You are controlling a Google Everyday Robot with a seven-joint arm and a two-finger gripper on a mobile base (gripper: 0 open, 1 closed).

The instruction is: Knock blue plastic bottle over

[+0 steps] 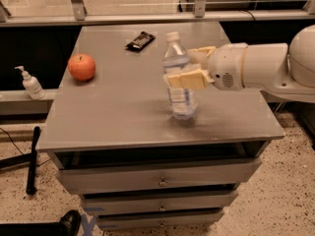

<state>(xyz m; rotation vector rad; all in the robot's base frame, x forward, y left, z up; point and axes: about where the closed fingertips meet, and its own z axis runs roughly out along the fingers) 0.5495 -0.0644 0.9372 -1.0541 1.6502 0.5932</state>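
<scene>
The blue plastic bottle, clear with a white cap and blue-and-white label, stands on the grey cabinet top right of centre, its top leaning slightly left. My gripper reaches in from the right at the bottle's mid height. It is half open and closing. The near finger lies across the front of the bottle and touches it. The far finger shows behind the bottle.
A red apple sits at the left of the top and a dark snack bar at the back. A white pump dispenser stands on a ledge left of the cabinet. The cabinet's front edge is near the bottle.
</scene>
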